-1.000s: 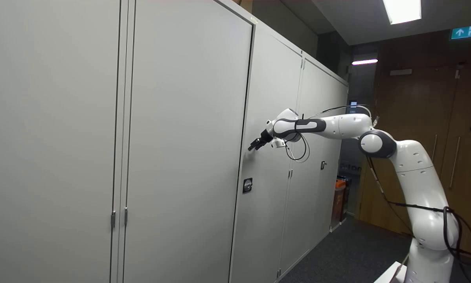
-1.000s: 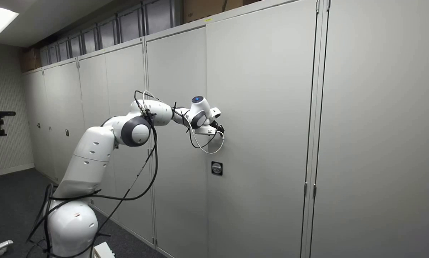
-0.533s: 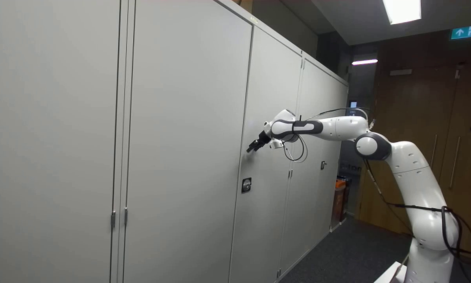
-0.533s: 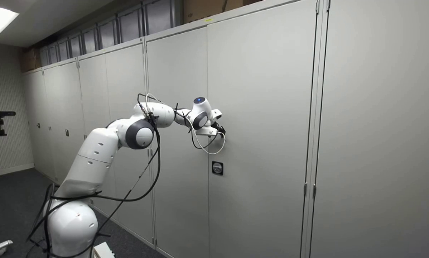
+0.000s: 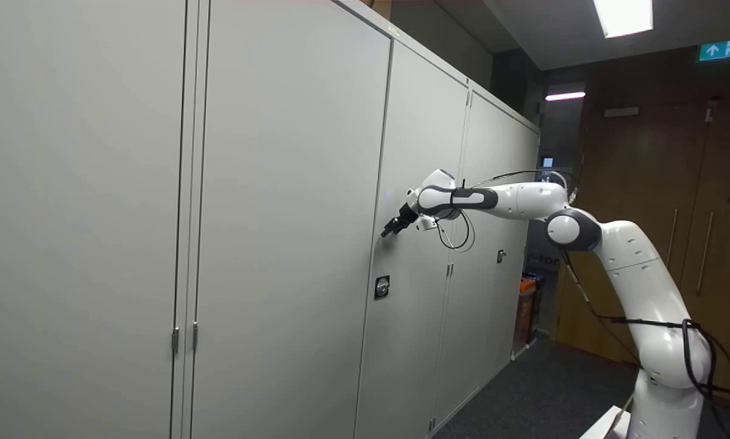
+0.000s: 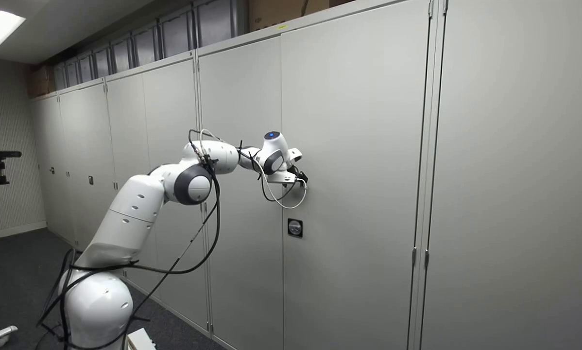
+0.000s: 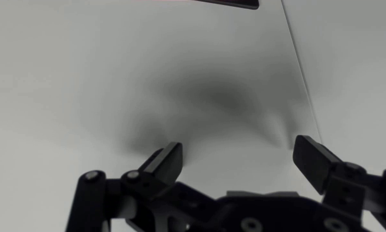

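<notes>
A tall pale grey cabinet door (image 5: 418,152) stands upright and looks flush with the door beside it; it also shows in an exterior view (image 6: 354,160). A dark square plate with a round metal handle sits near its left edge, in both exterior views (image 5: 382,287) (image 6: 295,228). Part of a dark plate (image 7: 235,2) shows at the top of the wrist view. My black gripper (image 5: 390,230) is at the door face above the handle, angled downward. In the wrist view its fingers (image 7: 239,145) are wide apart with nothing between them. I cannot tell whether the fingertips touch the door.
A seam (image 7: 304,79) between the doors runs close to one finger in the wrist view. More grey cabinet doors (image 6: 169,116) line the wall. Cables (image 6: 215,233) hang from the arm. An orange-topped bin (image 5: 525,299) stands at the cabinets' far end.
A second ago a dark gap showed along the handle door's edge; that gap has closed. The handle plate shifted very slightly. My arm moved slightly toward the door, its elbow lowering.
</notes>
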